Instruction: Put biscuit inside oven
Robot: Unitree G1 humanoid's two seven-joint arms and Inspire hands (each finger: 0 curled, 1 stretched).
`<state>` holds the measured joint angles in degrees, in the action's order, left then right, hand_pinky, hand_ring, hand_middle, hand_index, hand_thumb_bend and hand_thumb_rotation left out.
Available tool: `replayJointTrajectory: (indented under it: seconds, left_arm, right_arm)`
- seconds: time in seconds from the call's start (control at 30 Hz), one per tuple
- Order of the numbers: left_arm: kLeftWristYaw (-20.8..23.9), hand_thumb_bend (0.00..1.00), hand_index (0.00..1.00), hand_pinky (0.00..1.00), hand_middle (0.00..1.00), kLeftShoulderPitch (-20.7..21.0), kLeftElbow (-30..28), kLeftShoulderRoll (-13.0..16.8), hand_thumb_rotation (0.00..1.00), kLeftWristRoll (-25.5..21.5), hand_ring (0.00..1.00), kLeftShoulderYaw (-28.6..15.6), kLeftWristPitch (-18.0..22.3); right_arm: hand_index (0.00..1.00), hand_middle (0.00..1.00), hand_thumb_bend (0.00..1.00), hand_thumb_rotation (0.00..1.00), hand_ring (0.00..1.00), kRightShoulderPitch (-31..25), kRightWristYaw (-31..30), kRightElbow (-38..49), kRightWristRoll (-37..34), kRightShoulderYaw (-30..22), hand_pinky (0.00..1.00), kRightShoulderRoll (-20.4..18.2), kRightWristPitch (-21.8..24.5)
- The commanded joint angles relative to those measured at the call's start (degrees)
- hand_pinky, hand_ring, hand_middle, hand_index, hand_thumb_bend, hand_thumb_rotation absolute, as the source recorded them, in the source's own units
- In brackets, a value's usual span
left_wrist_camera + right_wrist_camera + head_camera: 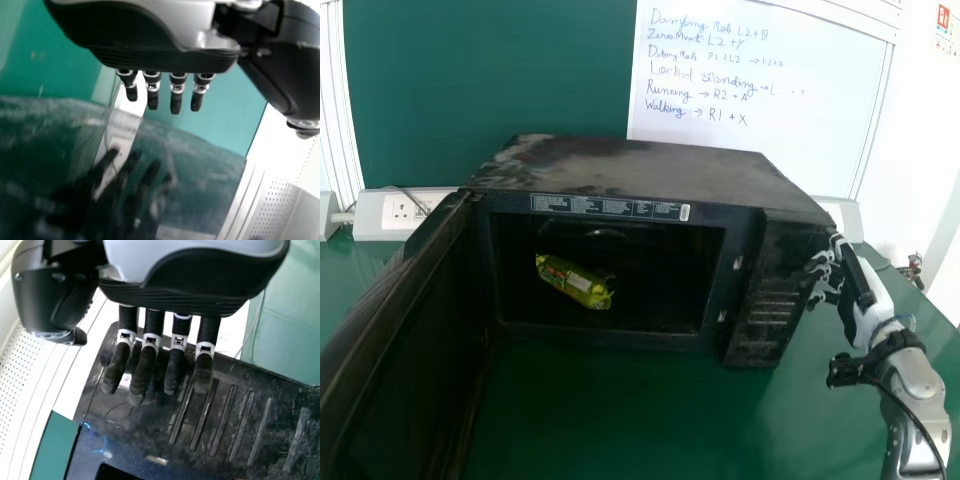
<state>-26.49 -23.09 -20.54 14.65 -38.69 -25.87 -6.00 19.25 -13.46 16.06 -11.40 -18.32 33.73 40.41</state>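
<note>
"Head view?"
"One oven (640, 165), one open door (405, 330), one green biscuit packet (573, 281) lying inside. One right hand (865, 298) beside the oven."
"Left wrist view?"
"One left hand (160, 56), released, near one glossy panel (195, 165) bearing one reflection."
"Right wrist view?"
"One right hand (200, 282), released, empty, at the oven's grooved part."

Green-and-yellow biscuit packet (574, 281), black oven (640, 168)

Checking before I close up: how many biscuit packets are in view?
1: the green packet, inside the open oven, left of the cavity's centre. Another could be hidden behind it.
</note>
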Motion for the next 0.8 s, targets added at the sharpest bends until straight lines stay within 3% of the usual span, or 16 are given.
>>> replayJointTrajectory:
  seconds: [0.0, 0.33, 0.77]
  left_arm:
    - [0.45, 0.84, 0.90, 0.80, 0.89, 0.15, -1.55, -0.42, 0.63, -0.09, 0.87, 1.06, -0.47]
    - [1.98, 0.85, 0.96, 0.87, 0.94, -1.40, -6.82, -1.31, 0.62, 0.58, 0.93, 5.19, -2.30]
    - [3.58, 0.87, 0.97, 0.86, 0.95, -1.65, -11.80, 0.10, 0.66, 3.33, 0.94, 9.73, -4.65]
  right_arm:
    - [0.29, 0.26, 0.57, 0.73, 0.21, 0.23, 0.92, 0.41, 0.45, -0.45, 0.18, -0.41, 0.10]
    - [0.30, 0.26, 0.57, 0.73, 0.20, 0.03, 1.59, 0.24, 1.72, 0.22, 0.18, -0.28, -0.03]
    - [0.30, 0.27, 0.60, 0.74, 0.21, -0.02, 1.29, -0.45, 2.29, 1.00, 0.18, -0.01, -0.86]
